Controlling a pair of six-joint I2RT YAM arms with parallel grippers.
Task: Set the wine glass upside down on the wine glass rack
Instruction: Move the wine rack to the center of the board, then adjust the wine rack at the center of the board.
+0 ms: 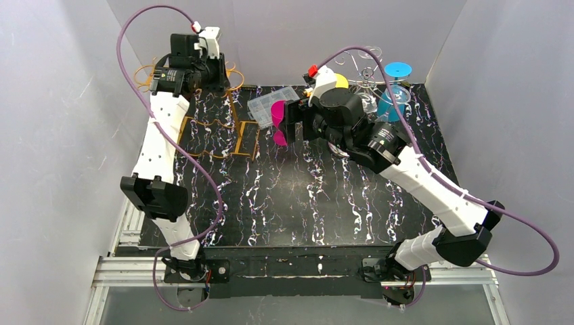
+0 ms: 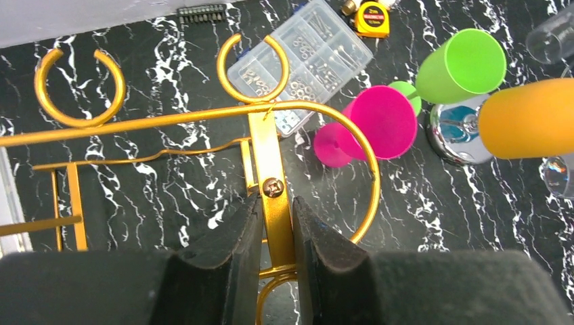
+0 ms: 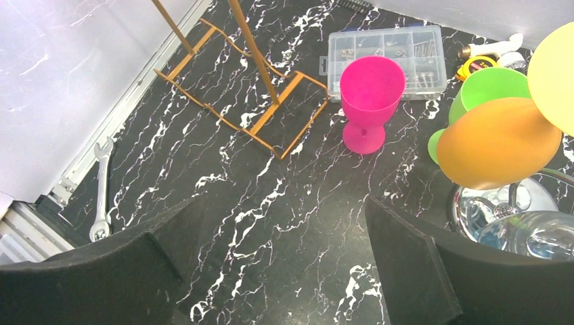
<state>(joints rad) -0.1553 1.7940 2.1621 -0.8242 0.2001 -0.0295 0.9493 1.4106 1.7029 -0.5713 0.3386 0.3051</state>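
Observation:
The pink wine glass (image 3: pixel 369 91) stands upright on the black marbled table, beside a clear parts box; it also shows in the overhead view (image 1: pixel 279 122) and the left wrist view (image 2: pixel 379 122). The gold wire wine glass rack (image 1: pixel 223 139) stands at the back left. My left gripper (image 2: pixel 277 217) is shut on the rack's flat upright post (image 2: pixel 274 169), one pad against each side, just below a screw. My right gripper (image 3: pixel 284 230) hangs open above bare table, a short way in front of the pink glass, with nothing between its fingers.
A clear parts box (image 1: pixel 271 105) and a yellow tape measure (image 2: pixel 372 17) lie behind the glass. A green glass stands on the table, and an orange (image 2: pixel 528 118) glass hangs on a chrome stand (image 1: pixel 365 81) at the back right, with a blue glass (image 1: pixel 396 95). A wrench (image 3: pixel 101 196) lies by the left wall.

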